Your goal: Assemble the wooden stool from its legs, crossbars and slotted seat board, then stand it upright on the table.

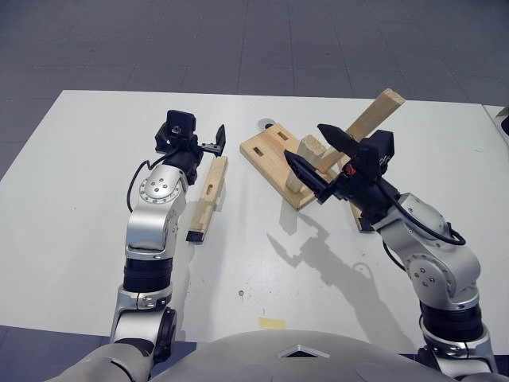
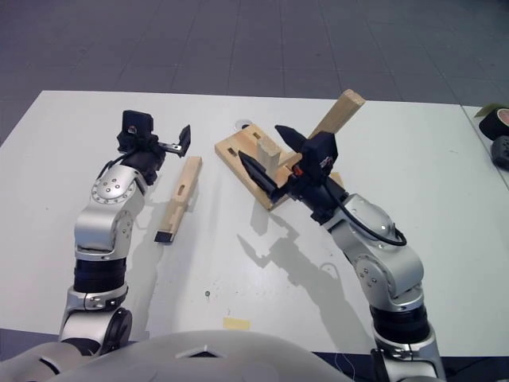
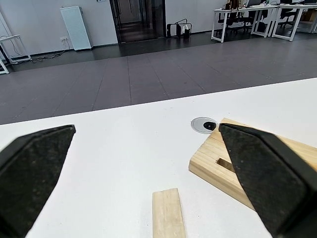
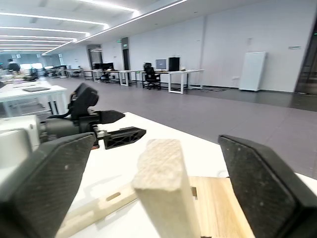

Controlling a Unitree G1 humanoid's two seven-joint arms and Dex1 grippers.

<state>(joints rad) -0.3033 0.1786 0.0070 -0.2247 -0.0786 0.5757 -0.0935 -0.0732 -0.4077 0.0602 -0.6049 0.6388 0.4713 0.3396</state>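
Note:
The slotted seat board [image 1: 266, 155] lies flat on the white table's far middle. A short leg [image 1: 312, 149] stands upright in it, and a longer leg [image 1: 374, 119] leans up to the right behind it. My right gripper [image 1: 307, 145] is open, with one finger on each side of the short leg [image 4: 166, 183] and neither touching it. A loose slotted wooden piece [image 1: 208, 195] with a dark end lies left of the board. My left gripper [image 3: 146, 130] hovers open just beyond the far end of that piece [image 3: 167, 213], holding nothing.
A round cable grommet [image 3: 204, 125] sits in the table just behind the board. A strip of yellow tape [image 1: 270, 323] marks the near edge. Dark objects [image 2: 499, 135] lie at the far right. Bare table [image 1: 79, 183] stretches to the left and in front.

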